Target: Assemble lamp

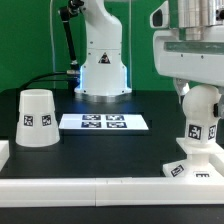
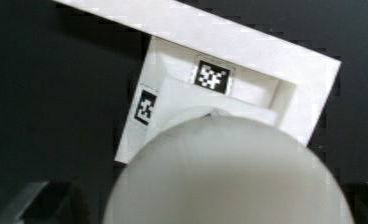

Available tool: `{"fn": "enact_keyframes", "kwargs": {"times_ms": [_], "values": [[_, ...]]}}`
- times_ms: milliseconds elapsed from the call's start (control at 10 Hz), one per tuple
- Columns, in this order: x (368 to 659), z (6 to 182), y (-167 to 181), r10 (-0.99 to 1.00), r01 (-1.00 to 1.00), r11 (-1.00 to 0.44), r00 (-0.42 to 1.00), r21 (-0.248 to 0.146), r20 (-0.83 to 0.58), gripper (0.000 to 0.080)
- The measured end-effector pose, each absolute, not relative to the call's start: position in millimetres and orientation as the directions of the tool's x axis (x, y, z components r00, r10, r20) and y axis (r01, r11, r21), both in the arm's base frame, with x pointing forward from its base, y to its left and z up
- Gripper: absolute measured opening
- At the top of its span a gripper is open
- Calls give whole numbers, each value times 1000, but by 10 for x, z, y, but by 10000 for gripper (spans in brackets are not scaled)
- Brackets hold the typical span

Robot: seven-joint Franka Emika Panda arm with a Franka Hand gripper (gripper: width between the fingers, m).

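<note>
The bulb [image 1: 201, 118] stands upright on the low square base [image 1: 190, 167] at the exterior view's right, tags facing front. My gripper [image 1: 203, 93] comes down from above with its fingers on either side of the bulb's round head, open around it. In the wrist view the bulb's head [image 2: 216, 170] fills the space between my dark fingers [image 2: 21, 203], and the base [image 2: 252, 95] with two tags shows beneath it. The cone shade [image 1: 36, 118] stands alone on the table at the exterior view's left, far from my gripper.
The marker board [image 1: 104, 122] lies flat mid-table between shade and base. A white rail [image 1: 100, 185] runs along the table's front edge and touches the base. The arm's pedestal [image 1: 101, 65] stands at the back with cables on its left.
</note>
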State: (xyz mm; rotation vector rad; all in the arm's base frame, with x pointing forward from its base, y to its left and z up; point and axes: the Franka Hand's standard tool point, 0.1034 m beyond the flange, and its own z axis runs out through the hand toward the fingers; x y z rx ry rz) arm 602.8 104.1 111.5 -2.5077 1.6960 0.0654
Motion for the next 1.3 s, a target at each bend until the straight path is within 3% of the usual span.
{"fn": "enact_keyframes", "kwargs": {"times_ms": [400, 900, 1100, 1300], "values": [[6013, 1101, 1063, -653, -656, -748, 755, -101, -64, 698], [6013, 1098, 1054, -363, -363, -925, 932, -113, -24, 699], [6004, 1095, 1073, -42, -41, -998, 999, -41, 20, 699], [6006, 1096, 1035, 187, 188, -982, 982, -33, 23, 699]]}}
